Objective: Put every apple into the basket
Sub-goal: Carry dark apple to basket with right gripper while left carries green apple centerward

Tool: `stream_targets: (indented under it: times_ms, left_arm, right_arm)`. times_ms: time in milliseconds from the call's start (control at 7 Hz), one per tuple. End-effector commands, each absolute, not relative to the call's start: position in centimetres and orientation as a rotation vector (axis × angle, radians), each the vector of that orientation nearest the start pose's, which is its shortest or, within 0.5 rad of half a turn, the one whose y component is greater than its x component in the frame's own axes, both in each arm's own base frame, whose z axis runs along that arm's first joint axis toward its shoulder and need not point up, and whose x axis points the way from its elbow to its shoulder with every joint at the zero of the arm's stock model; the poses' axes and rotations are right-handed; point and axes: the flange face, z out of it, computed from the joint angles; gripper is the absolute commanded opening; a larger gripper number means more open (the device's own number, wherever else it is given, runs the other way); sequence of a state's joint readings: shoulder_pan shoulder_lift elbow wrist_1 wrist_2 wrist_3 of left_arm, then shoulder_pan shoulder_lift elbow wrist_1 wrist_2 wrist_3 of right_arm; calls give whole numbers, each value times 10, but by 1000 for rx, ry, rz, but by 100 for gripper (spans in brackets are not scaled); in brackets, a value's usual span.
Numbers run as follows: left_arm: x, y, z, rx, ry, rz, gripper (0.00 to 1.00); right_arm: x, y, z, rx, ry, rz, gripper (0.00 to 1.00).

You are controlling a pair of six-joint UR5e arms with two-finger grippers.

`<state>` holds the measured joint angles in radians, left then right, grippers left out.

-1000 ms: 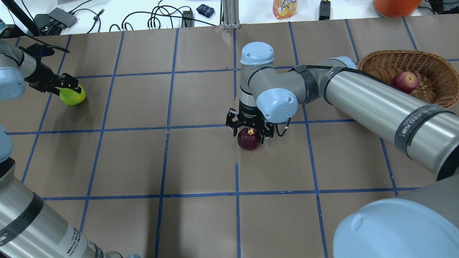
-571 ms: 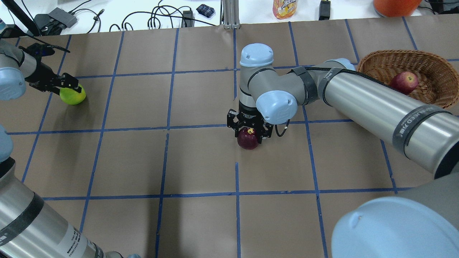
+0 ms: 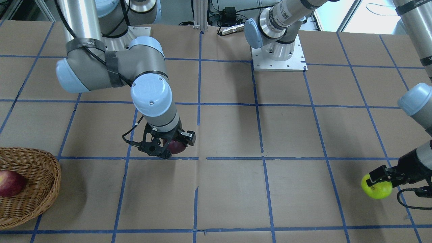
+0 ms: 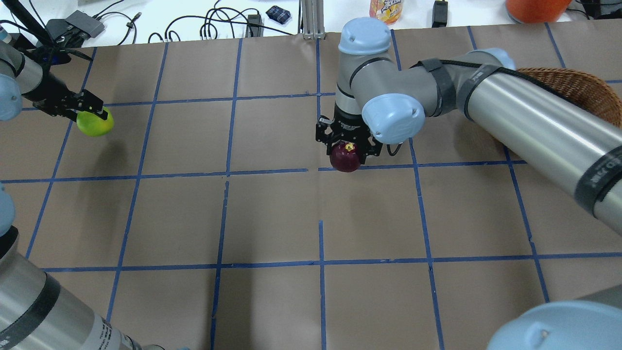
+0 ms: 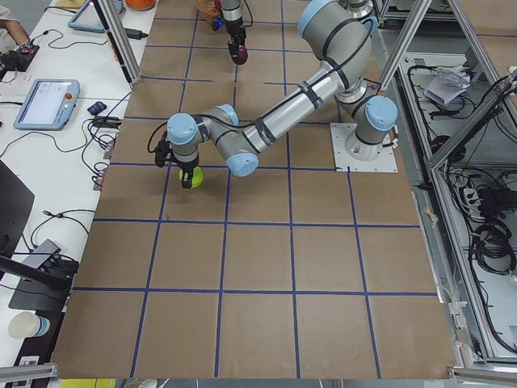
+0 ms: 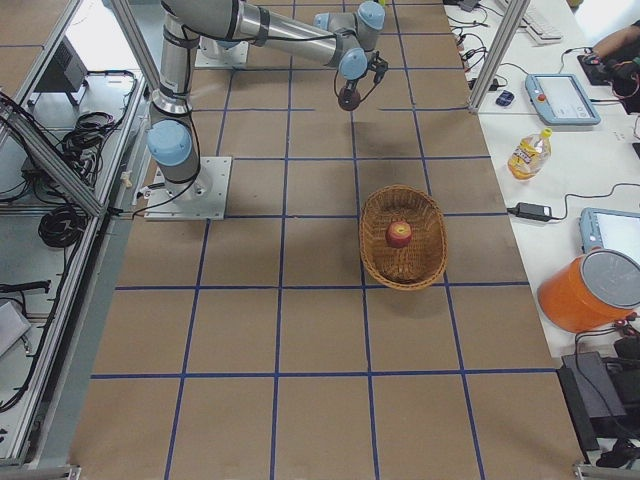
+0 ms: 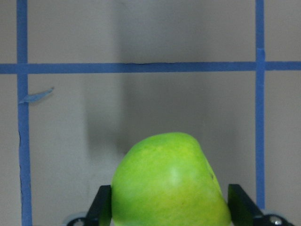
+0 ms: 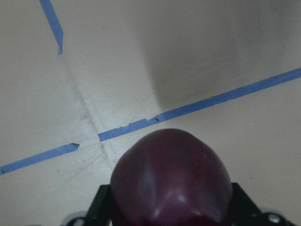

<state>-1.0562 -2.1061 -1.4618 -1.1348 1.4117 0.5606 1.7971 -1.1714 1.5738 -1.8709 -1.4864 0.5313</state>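
Observation:
My right gripper (image 4: pixel 346 146) is shut on the dark maroon apple (image 4: pixel 345 158) and holds it off the table near the middle. The apple also fills the right wrist view (image 8: pixel 171 181) and shows in the front view (image 3: pixel 177 147). My left gripper (image 4: pixel 90 109) is shut on the yellow-green apple (image 4: pixel 95 123) at the far left, slightly above the paper. That apple also shows in the left wrist view (image 7: pixel 169 183). The wicker basket (image 3: pixel 33 182) holds the red apple (image 3: pixel 10 183). In the overhead view my right arm hides most of the basket (image 4: pixel 573 85).
Brown paper with a blue tape grid covers the table (image 4: pixel 272 218). Behind its far edge are cables (image 4: pixel 218 24), a drink bottle (image 4: pixel 386 9) and an orange bucket (image 4: pixel 537 7). The right arm's mounting plate (image 3: pixel 278 59) sits at the robot's side.
My right gripper has risen with the maroon apple and moved toward the far side and slightly right. My left gripper has lifted the yellow-green apple a little.

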Motion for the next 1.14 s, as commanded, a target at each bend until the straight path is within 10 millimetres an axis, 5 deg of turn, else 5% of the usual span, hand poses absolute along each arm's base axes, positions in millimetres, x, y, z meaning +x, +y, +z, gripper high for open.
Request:
stream_targets:
  times_ms: [0,143,286,571,714,857,1000]
  left_arm:
    - [84,-647,316,267,3315,26,34]
    - [11,-645,332,369,3304,39,34]
    - [-71,-640,334,270,3301,67,34]
    - [-221,-607,302,-64,3302,126,33]
    - [-298,-585,292,-98,3322,-20,33]
    - [-335,-570,272,-45,3350,-148,33]
    - [-341,-562,258,-23,3428,-200,33]
  right_arm:
    - [164,-618,349,329,3098,217,0]
    - [91,-636,368,282,3091,222,0]
    - [21,-648,378,200,3086,191,0]
    - [-115,-641,387,68,3179,189,0]
    - [-162,-637,387,-16,3197,151,0]
    - [-204,-628,389,-62,3217,132,0]
    - [-224,-636,367,-84,3234,100,0]
